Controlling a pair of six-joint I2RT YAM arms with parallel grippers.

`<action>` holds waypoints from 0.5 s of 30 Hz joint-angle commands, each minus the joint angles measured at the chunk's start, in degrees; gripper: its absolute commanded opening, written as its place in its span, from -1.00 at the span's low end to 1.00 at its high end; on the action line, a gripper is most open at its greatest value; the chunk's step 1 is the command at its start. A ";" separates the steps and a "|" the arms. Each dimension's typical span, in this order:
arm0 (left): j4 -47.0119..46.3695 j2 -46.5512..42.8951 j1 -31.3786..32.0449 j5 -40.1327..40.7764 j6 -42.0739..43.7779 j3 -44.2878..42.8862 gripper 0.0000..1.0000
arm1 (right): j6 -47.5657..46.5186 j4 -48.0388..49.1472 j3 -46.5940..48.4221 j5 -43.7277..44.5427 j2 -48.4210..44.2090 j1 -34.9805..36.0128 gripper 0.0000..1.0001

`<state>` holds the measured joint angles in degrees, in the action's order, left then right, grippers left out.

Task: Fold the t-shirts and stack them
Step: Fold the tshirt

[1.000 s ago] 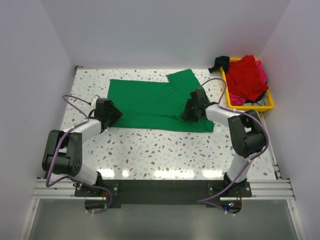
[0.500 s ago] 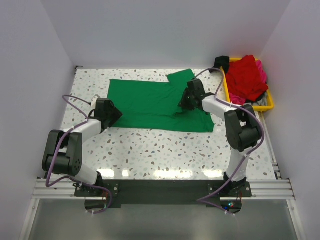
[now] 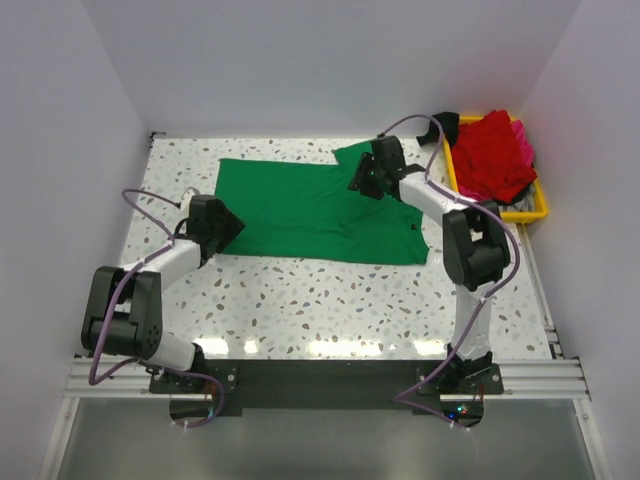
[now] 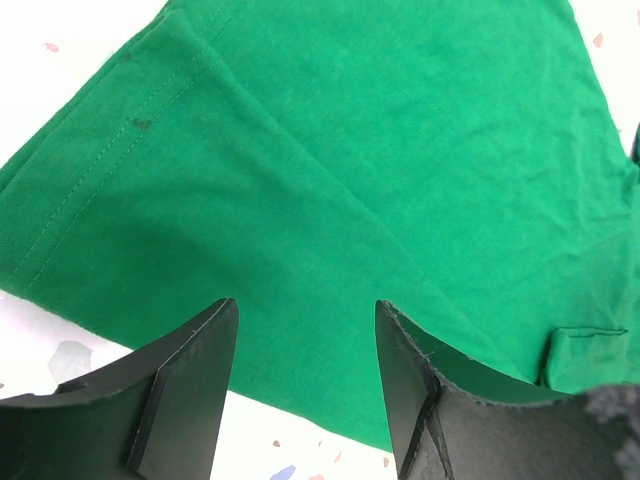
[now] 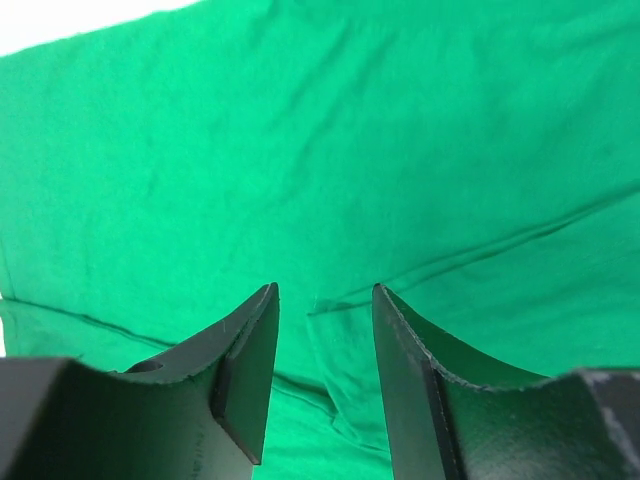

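A bright green t-shirt (image 3: 300,205) lies spread flat across the far middle of the table, with one sleeve (image 3: 362,153) pointing away. My left gripper (image 3: 230,226) hovers open at the shirt's near left hem; in the left wrist view the gripper (image 4: 306,310) straddles the hem of the green cloth (image 4: 330,180) with nothing pinched. My right gripper (image 3: 362,180) is over the shirt's far right part by the sleeve. In the right wrist view that gripper (image 5: 325,292) is open above a creased fold (image 5: 350,330). Red t-shirts (image 3: 492,152) and a pink one (image 3: 523,140) are heaped in the tray.
The yellow tray (image 3: 502,213) stands at the table's far right edge, close to the right arm's elbow. A black cloth (image 3: 441,125) hangs at its far corner. White walls close in the table on three sides. Speckled tabletop (image 3: 320,300) shows between the shirt and the arm bases.
My right gripper has travelled away from the shirt's near right side toward the far sleeve, staying over the cloth. The left gripper has held its place at the hem.
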<state>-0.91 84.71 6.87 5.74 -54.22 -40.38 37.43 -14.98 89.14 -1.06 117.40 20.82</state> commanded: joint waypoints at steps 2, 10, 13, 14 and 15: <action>-0.59 -2.53 -0.72 0.41 1.48 -0.49 0.25 | -2.19 -2.77 1.22 0.62 -4.81 -2.36 -0.07; -6.38 -0.87 -4.85 -0.37 1.83 -0.84 0.25 | -0.96 -0.40 -16.77 -0.26 -17.45 -2.54 -0.07; -10.16 2.03 -4.94 -1.34 2.62 -1.80 0.22 | -0.34 1.79 -23.20 0.88 -21.41 -2.54 -0.07; -10.69 3.00 -4.94 -1.60 2.36 -2.15 0.21 | -0.17 2.06 -24.36 0.88 -21.95 -2.45 -0.07; -10.96 3.88 -4.94 -1.78 2.10 -2.33 0.21 | 0.18 2.24 -25.15 2.36 -22.39 -2.54 -0.07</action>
<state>-6.44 85.95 2.00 5.21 -53.32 -40.71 36.69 -15.31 67.00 -0.91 97.89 18.11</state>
